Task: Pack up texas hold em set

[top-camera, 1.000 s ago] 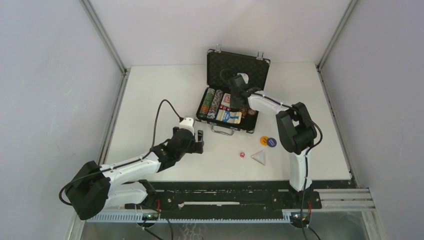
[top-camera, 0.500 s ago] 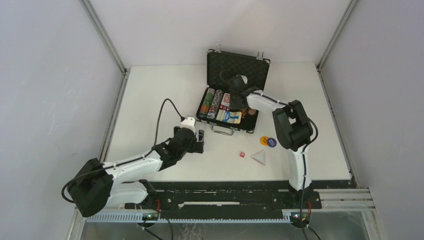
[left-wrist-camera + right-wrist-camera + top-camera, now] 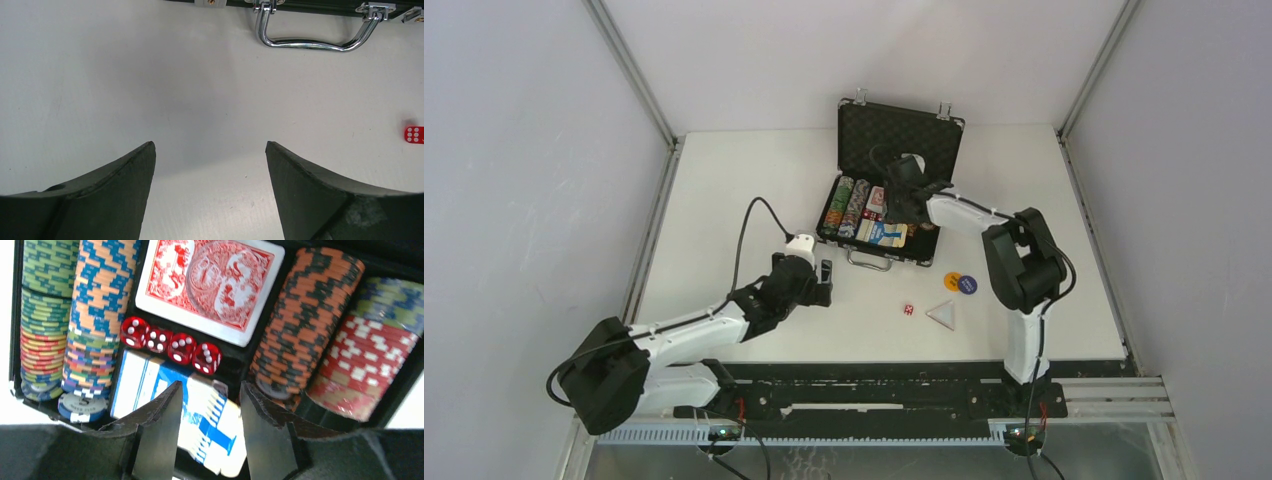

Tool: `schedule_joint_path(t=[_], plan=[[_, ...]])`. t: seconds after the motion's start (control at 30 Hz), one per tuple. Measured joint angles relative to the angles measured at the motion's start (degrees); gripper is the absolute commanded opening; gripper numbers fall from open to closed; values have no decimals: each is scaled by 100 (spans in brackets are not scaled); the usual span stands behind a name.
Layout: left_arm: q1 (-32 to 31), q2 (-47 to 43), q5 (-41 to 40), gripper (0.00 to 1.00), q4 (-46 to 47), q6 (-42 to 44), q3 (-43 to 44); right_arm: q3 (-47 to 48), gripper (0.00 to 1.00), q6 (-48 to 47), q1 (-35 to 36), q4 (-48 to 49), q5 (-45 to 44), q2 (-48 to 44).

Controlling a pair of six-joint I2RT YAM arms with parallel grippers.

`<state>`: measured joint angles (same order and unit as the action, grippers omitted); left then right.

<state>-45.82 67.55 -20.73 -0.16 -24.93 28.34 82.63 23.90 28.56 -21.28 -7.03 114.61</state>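
Note:
The black briefcase (image 3: pixel 902 125) stands open at the back middle of the table, lid upright. Inside lie rows of poker chips (image 3: pixel 95 315), a red-backed card deck (image 3: pixel 210 285), several red dice (image 3: pixel 172 345) in a row and a blue card box (image 3: pixel 145 385). My right gripper (image 3: pixel 210 387) hovers open just above the blue box, nothing between its fingers. My left gripper (image 3: pixel 210 147) stands open and empty low over bare table, short of the silver handle (image 3: pixel 310 45). One red die (image 3: pixel 908 310), a white triangle piece (image 3: pixel 942 314) and two round buttons (image 3: pixel 960 283) lie on the table before the case.
The loose die (image 3: pixel 413 134) lies to the right of my left gripper (image 3: pixel 824 282). The right arm (image 3: pixel 1014 260) reaches round the buttons towards the case. Metal frame posts (image 3: pixel 639 80) and grey walls bound the table (image 3: pixel 724 180) left and right.
The right gripper's jaws have opened over the case, and that arm's elbow has swung slightly right. The left arm has stayed put.

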Motion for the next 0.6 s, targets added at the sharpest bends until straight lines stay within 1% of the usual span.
schedule_joint_path(t=[0.17, 0.3, 0.37, 0.43, 0.53, 0.6], plan=[[0, -28, 24, 85, -2, -2, -2, -503, 54, 2, 111, 13, -170, -686], [0, -61, 61, 85, 0, -4, -2, -1040, 54, 59, 321, 96, -446, -1486], [0, -61, 98, 85, -2, -7, 0, -1368, 55, 116, 507, 127, -627, -1851], [0, -61, 140, 85, 0, -7, -2, -1816, 57, 238, 800, 142, -866, -2214], [0, -61, 179, 85, 2, -9, 0, -2376, 61, 459, 1152, 129, -1040, -2470], [0, -61, 216, 85, 2, -11, 0, -2774, 62, 643, 1357, 133, -1067, -2514]])
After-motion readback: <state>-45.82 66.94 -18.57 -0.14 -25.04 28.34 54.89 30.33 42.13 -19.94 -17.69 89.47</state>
